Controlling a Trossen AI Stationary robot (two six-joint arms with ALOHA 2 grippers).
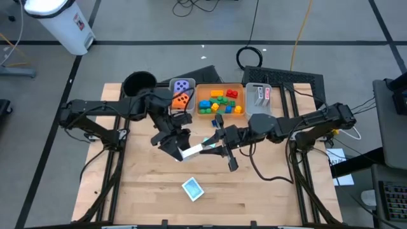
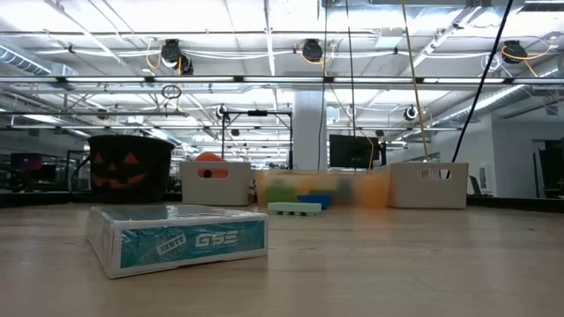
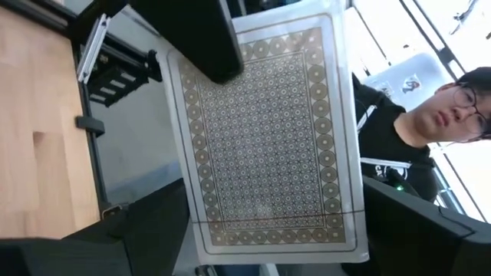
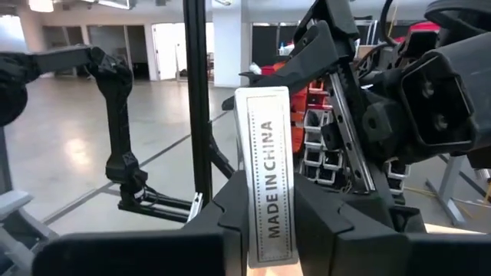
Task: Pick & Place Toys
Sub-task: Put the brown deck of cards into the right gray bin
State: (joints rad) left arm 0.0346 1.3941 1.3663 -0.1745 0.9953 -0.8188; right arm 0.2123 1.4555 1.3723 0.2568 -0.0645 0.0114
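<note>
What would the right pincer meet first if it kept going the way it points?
The right pincer, shut on the card box, points toward the left pincer. That pincer's open fingers at the box's far end come first; whether they touch it is unclear.

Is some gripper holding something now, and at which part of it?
The right gripper holds a white card box by one narrow end; the left gripper is open at its other end.

Open-plan lab: exposed ceiling trusses (image 2: 282, 79), monitors (image 2: 352, 150).
</note>
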